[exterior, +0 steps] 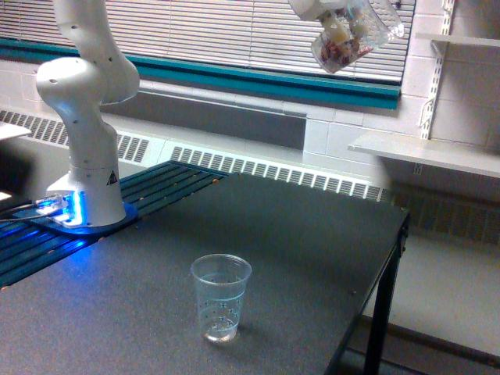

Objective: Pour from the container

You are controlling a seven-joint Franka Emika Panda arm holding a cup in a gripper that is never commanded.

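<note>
Container point(355, 35): clear, wide, cylindrical, held high at the top of the exterior view, right of centre, in front of the window blinds point(234, 31). It is tilted, mouth toward the view's upper right, base lower left. Pinkish-red and white pieces are bunched at the low end, so nothing is spilling. Judgement: rigid wall, probably hard plastic or glass, smooth and slippery; light load of loose dry bits that will slide suddenly once tipped. Best held round the mid wall, firm but not crushing.

End effector point(324, 9): mostly cut off at the top edge; it is clamped on the container, but finger placement can't be made out.

Plastic cup point(221, 297): small, tapered, clear, upright, seemingly empty, near the front of the dark surface point(312, 234), well below the container and to the view's left of it. Thin and light, easily knocked over.

Arm base point(82, 187): white, on the view's left, blue light at its foot.
</note>
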